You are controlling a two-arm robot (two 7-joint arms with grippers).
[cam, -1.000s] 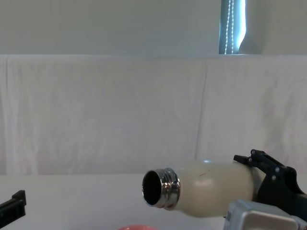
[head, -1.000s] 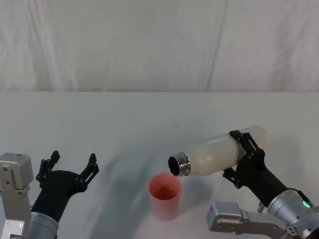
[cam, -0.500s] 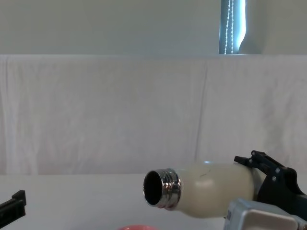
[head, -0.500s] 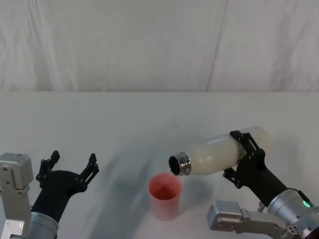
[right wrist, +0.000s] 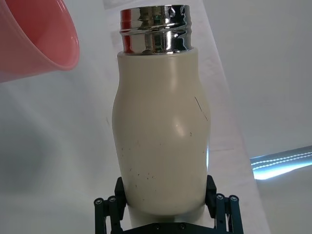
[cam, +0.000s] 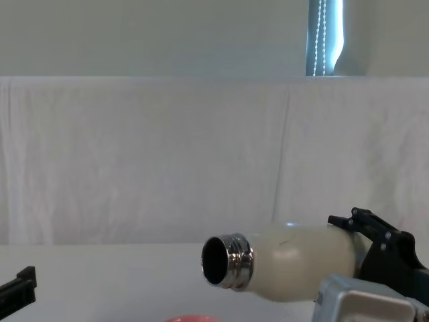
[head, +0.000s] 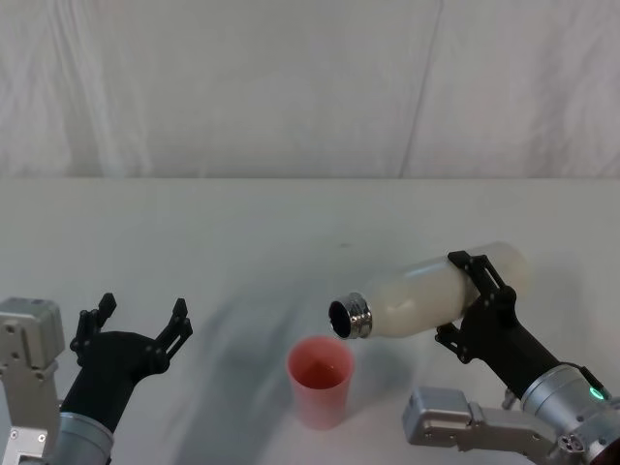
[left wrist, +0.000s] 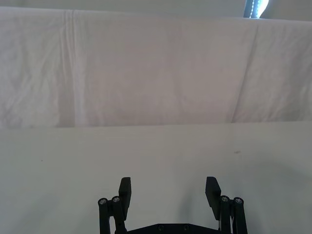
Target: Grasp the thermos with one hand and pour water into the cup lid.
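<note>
Nearest the robot, the left gripper [head: 136, 320] is parked low at the left over the table [head: 242, 232], its fingers spread wide and holding nothing; the left wrist view shows the two pads [left wrist: 126, 187] well apart above bare surface. At the right, the right gripper [head: 475, 300] is clamped around the rear half of the thermos [head: 436, 291], which lies nearly horizontal in the air, neck [head: 351, 318] dipped slightly toward the left. The cup [head: 321, 380] stands upright on the table just below and slightly left of the open neck; in the chest view its rim [cam: 190, 318] peeks in at the lower edge beneath the thermos [cam: 295, 263].

Progress: grasp, lift and tilt appear done. No stream of water can be made out at the mouth, so whether pouring is under way cannot be told. Righting and setting down the thermos remain.

The table is covered in plain white. Behind it hangs a creased white cloth backdrop [cam: 134, 161], above which a pale wall and a narrow bright strip [cam: 325, 37] show.
</note>
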